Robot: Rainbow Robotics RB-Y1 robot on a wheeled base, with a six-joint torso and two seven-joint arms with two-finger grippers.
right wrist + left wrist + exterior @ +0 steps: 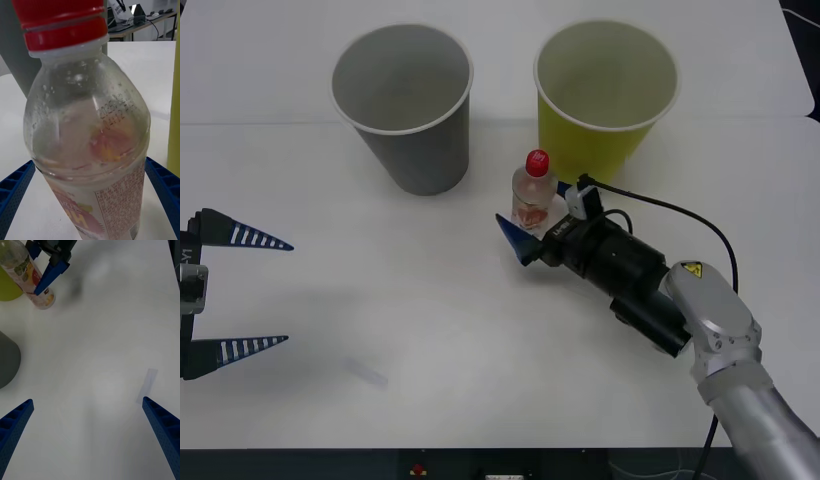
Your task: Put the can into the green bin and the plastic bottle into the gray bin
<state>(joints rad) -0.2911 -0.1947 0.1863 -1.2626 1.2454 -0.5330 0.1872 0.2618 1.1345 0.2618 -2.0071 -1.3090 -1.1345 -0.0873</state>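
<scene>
The plastic bottle, clear with a red cap and a red-orange label, stands upright on the white table just in front of the green bin. The gray bin stands to its left. My right gripper is open, its blue fingers either side of the bottle's lower body with small gaps. My left gripper hovers open at the table's left side, holding nothing. The can is out of view.
Both bins stand upright near the back of the white table. A small clear strip lies flat near the front left. A black cable loops over the right wrist. The table's front edge is close below the arms.
</scene>
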